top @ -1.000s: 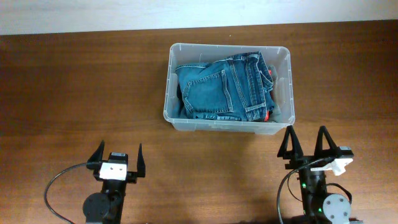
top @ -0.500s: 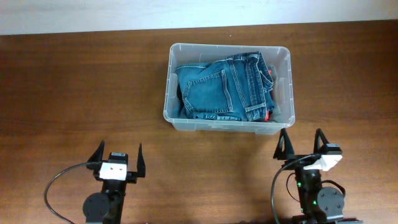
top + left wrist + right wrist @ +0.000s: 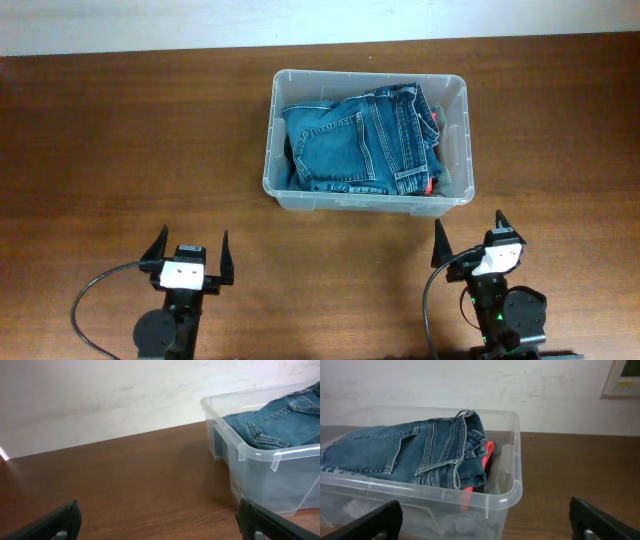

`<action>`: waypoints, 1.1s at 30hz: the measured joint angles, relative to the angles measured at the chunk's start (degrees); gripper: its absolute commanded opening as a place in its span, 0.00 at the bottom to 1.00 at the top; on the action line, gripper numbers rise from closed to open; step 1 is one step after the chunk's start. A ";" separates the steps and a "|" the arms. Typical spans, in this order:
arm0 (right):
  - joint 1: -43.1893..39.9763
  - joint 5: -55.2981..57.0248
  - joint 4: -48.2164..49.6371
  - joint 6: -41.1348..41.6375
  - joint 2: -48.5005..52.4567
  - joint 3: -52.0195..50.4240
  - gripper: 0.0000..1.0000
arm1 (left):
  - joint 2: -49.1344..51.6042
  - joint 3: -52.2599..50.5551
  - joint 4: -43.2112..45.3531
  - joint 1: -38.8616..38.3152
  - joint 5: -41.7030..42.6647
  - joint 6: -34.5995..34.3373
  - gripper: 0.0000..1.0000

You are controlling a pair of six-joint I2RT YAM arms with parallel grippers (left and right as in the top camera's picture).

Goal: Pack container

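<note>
The clear plastic container (image 3: 460,95) stands on the wooden table at the back centre. Folded blue jeans (image 3: 360,140) fill it, over a red garment (image 3: 431,184) and grey cloth at its right end. It also shows in the left wrist view (image 3: 260,450) and the right wrist view (image 3: 505,497). My left gripper (image 3: 189,251) is open and empty near the front left edge. My right gripper (image 3: 468,232) is open and empty, just in front of the container's right front corner.
A white wall (image 3: 100,395) runs behind the table. A white panel (image 3: 622,377) hangs on the wall at the far right. Black cables loop beside both arm bases (image 3: 90,300).
My right gripper has drawn back toward the front edge and shifted slightly left, staying open. The left arm, the container and the jeans have not moved.
</note>
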 measured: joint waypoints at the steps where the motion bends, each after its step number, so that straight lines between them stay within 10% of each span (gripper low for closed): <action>1: 0.00 -0.02 0.00 -0.17 0.00 0.00 0.98 | 0.00 0.00 0.00 0.00 0.00 0.00 0.99; 33: 0.00 -0.04 0.00 -1.27 0.00 0.00 0.98 | 0.00 0.00 -0.02 0.00 0.00 -0.02 0.99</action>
